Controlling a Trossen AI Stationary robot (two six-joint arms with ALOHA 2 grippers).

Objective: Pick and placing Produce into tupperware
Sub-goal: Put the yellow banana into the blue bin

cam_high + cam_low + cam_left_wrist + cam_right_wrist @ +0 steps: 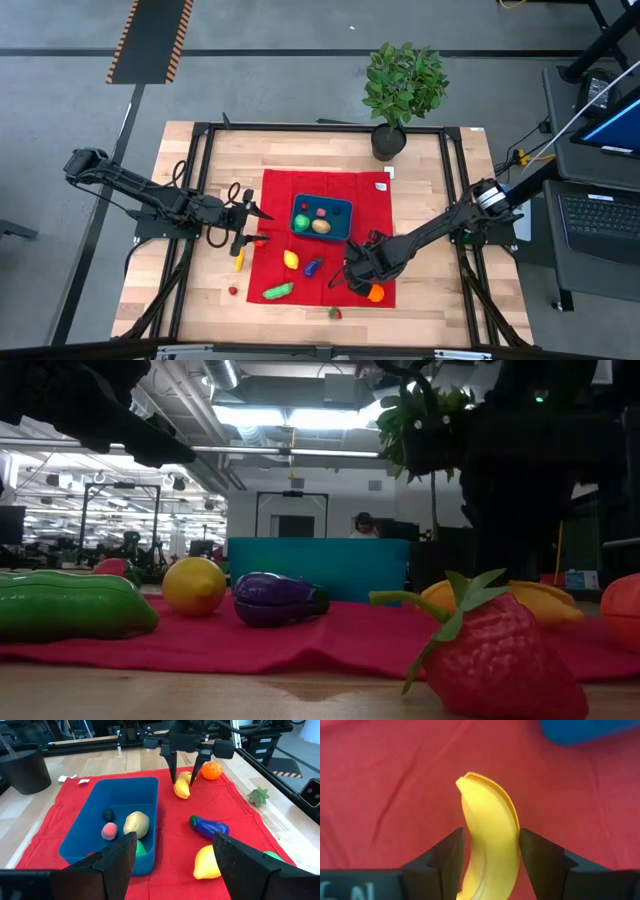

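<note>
Two dark arms worked over a wooden table (160,300) spread with a red cloth (372,196). The right hand (489,855) was down on the cloth at about five o'clock from the tupperware (321,220), its fingers (442,857) part open on either side of a yellow banana (487,845), with the banana lying on the cloth. An orange fruit (375,293) sat just beside that hand, near the cloth's edge. The left hand (252,213) hovered at nine o'clock from the tupperware, off the cloth's edge, its fingers (117,862) spread with nothing between them. Around the container lay more produce: a lemon (290,259) and a purple eggplant (313,266) at six o'clock, a green cucumber (278,291) farther out, and a strawberry (335,313) on the bare table past the cloth. A small yellow piece (239,260) and a small red piece (233,290) lay on the wood at seven o'clock. A potted plant (400,90) stood well apart at one o'clock, at the far edge of the table. The blue tupperware held a tan potato (136,823), a pink piece (109,831), a small dark berry (108,813) and something green (140,848), partly hidden behind the left hand's finger.
</note>
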